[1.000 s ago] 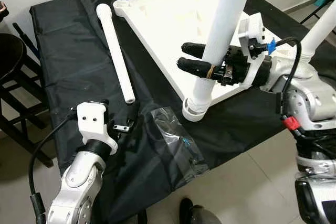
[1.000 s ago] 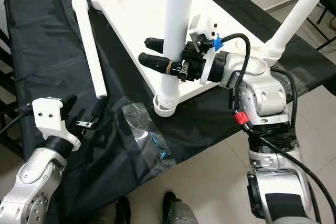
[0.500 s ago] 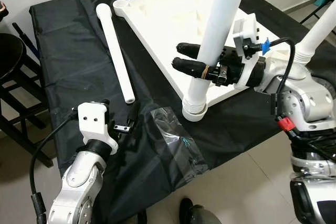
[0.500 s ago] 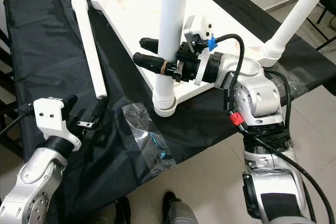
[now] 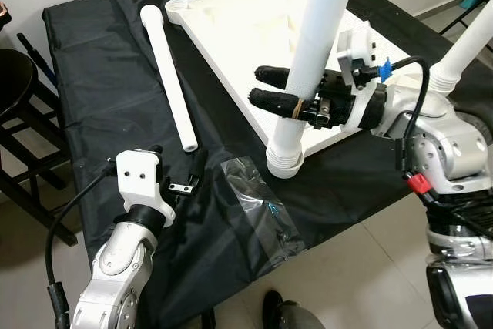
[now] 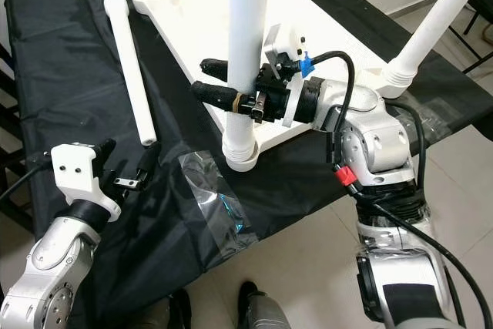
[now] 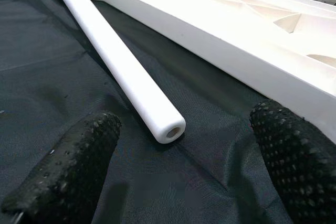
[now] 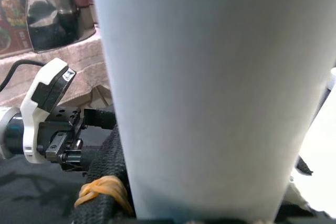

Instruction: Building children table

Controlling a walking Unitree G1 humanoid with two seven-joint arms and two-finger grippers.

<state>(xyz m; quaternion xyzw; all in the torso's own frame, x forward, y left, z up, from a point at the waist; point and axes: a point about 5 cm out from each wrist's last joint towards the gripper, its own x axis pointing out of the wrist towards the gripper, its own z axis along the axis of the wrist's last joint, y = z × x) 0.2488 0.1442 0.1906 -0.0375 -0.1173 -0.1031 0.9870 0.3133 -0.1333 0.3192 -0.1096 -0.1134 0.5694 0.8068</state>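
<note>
While the right pincer clamps the upright leg, the left pincer hangs spread — near the loose leg.

One white tabletop, four white legs, three upright and one loose leg; one plastic bag.

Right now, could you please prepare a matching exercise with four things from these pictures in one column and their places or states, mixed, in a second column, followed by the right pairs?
Things:
1. loose white plastic table leg
2. upright white table leg
3. clear plastic bag
4. left gripper

Places or states:
A. held between the right gripper's fingers
B. open, just above the black cloth
C. lying flat on the cloth beside the upturned white tabletop
D. lying crumpled near the cloth's front edge

Pairs: 1-C, 2-A, 3-D, 4-B
</note>
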